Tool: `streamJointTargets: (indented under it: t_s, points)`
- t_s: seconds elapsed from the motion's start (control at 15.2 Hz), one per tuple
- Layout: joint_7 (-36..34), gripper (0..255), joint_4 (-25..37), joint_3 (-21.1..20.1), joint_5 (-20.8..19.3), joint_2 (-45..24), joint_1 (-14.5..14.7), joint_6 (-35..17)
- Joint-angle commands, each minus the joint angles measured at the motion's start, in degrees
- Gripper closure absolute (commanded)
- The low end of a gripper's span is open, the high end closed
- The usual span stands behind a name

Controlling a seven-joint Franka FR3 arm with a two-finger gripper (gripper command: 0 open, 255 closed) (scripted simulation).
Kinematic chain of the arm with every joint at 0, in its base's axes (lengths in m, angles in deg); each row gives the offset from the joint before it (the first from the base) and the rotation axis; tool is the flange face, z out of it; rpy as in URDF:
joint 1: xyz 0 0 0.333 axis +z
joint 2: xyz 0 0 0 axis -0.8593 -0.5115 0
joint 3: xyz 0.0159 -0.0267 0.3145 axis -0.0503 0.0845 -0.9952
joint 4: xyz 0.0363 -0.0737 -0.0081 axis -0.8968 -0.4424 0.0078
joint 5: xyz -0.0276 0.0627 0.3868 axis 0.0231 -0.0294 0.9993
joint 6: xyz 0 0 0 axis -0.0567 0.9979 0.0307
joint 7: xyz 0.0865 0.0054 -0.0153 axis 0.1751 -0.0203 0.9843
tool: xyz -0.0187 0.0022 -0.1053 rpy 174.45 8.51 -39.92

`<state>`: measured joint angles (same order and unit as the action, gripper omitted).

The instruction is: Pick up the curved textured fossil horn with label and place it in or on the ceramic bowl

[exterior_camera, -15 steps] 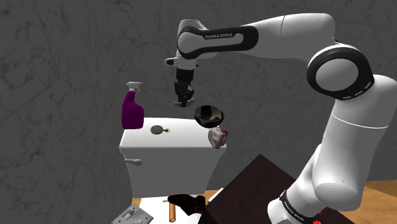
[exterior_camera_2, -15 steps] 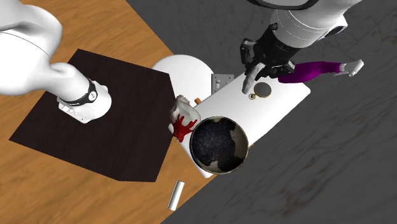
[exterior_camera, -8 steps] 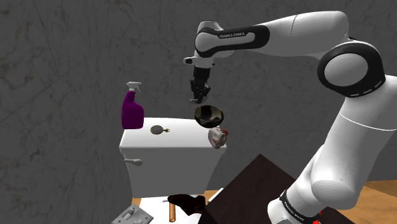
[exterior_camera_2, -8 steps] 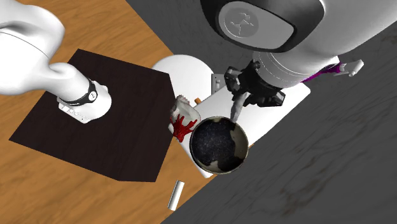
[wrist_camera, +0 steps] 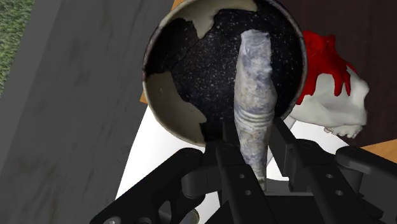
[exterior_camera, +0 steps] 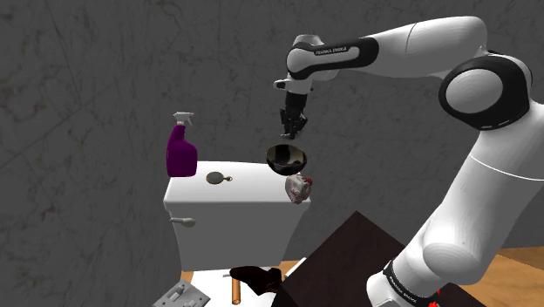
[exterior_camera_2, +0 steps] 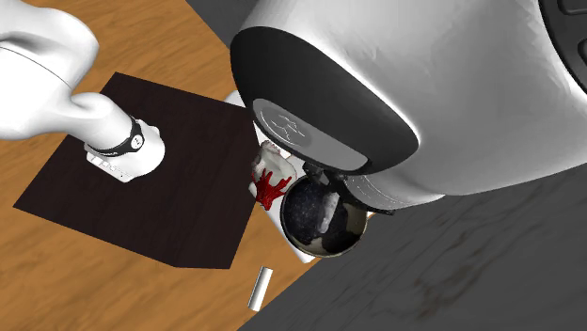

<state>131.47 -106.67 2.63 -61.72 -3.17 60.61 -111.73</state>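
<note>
My gripper [wrist_camera: 254,159] is shut on the fossil horn [wrist_camera: 254,83], a pale grey, ridged, tapering piece clasped between the two black fingers [wrist_camera: 226,156]. The horn hangs directly over the bowl [wrist_camera: 175,70], which is dark and speckled inside with cream patches. In the shoulder view the gripper [exterior_camera: 290,133] hovers just above the bowl [exterior_camera: 288,158], which sits at the right end of the white toilet tank lid [exterior_camera: 248,185]. In the second exterior view the bowl [exterior_camera_2: 315,230] is partly covered by the arm.
On the lid stand a purple spray bottle [exterior_camera: 181,150] and a small round trinket [exterior_camera: 215,178]. A white and red object [exterior_camera: 299,187] sits at the lid's edge beside the bowl. A dark block stands under the robot's base; a white cylinder [exterior_camera_2: 261,287] lies on the floor.
The arm has swung to the shoulder view's right, carrying the horn from above the round trinket to above the bowl. The fingers have stayed shut on it.
</note>
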Motion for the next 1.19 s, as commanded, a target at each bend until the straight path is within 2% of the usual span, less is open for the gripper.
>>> streamJointTargets:
  t_s: [0.0, 0.73, 1.12]
  points:
    - [0.5, 255, -1.1, 0.1, 0.0, -0.2, -0.2, -1.3]
    - [1.3, 255, -6.1, 0.0, 0.6, -2.8, -0.2, -8.8]
    - [1.3, 255, -6.1, 0.0, 0.6, -2.8, -0.2, -8.8]
